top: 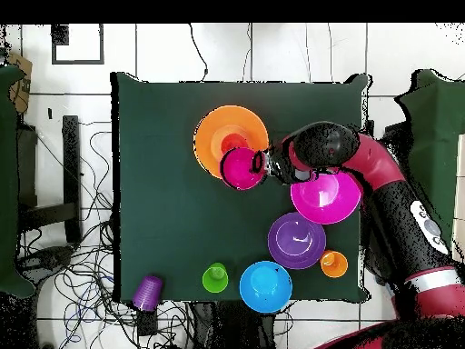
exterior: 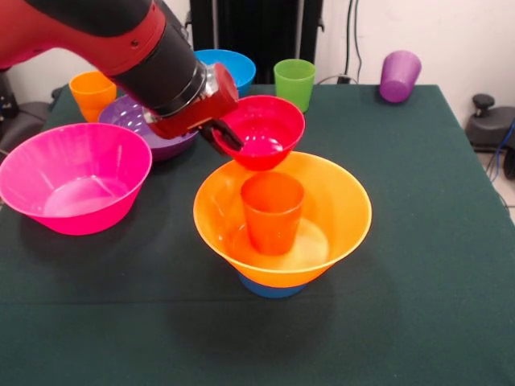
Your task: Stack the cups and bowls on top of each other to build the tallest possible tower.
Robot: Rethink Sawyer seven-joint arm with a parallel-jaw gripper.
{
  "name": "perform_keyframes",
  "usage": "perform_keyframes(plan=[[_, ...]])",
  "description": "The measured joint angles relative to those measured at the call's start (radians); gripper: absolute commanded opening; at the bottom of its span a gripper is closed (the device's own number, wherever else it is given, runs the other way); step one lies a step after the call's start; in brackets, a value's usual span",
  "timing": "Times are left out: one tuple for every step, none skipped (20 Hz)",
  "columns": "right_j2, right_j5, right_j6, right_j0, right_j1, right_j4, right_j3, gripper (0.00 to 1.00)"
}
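The tower stands mid-table: a small light-blue bowl (exterior: 272,287) upside down as base, the large orange bowl (exterior: 338,211) (top: 216,127) on it, and a red-orange cup (exterior: 272,211) upright inside. My gripper (exterior: 224,137) (top: 262,164) is shut on the left rim of the small red bowl (exterior: 265,129) (top: 242,169). That bowl hangs open side up, slightly tilted, just above the orange bowl's far rim.
On the green table (exterior: 418,241) sit the large pink bowl (exterior: 72,185) (top: 325,197), purple bowl (exterior: 129,117) (top: 296,240), blue bowl (exterior: 232,64) (top: 265,285), yellow-orange cup (exterior: 92,92) (top: 333,264) and green cup (exterior: 294,82) (top: 215,277). A purple cup (exterior: 400,75) (top: 147,293) lies tipped at a corner.
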Motion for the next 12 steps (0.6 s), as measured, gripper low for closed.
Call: perform_keyframes(plan=[[0.0, 0.0, 0.0, -0.001, -0.01, -0.001, 0.012, 0.0], [0.001, 0.0, 0.0, -0.001, -0.027, -0.002, 0.03, 0.0], [0.002, 0.0, 0.0, -0.001, -0.036, -0.003, 0.04, 0.0], [0.004, 0.0, 0.0, -0.001, -0.047, -0.004, 0.051, 0.0], [0.005, 0.0, 0.0, -0.001, -0.056, -0.004, 0.06, 0.0], [0.006, -0.001, 0.0, -0.001, -0.062, -0.004, 0.066, 0.0], [0.009, -0.004, 0.0, -0.001, -0.075, -0.005, 0.081, 0.0], [0.01, -0.006, 0.0, -0.001, -0.08, -0.005, 0.087, 0.0], [0.012, -0.012, 0.0, -0.001, -0.089, -0.006, 0.097, 0.0], [0.013, -0.022, 0.0, -0.001, -0.098, -0.007, 0.109, 0.0], [0.013, -0.028, 0.0, 0.0, -0.101, -0.007, 0.114, 0.0], [0.013, -0.037, 0.0, 0.0, -0.104, -0.008, 0.119, 0.0]])
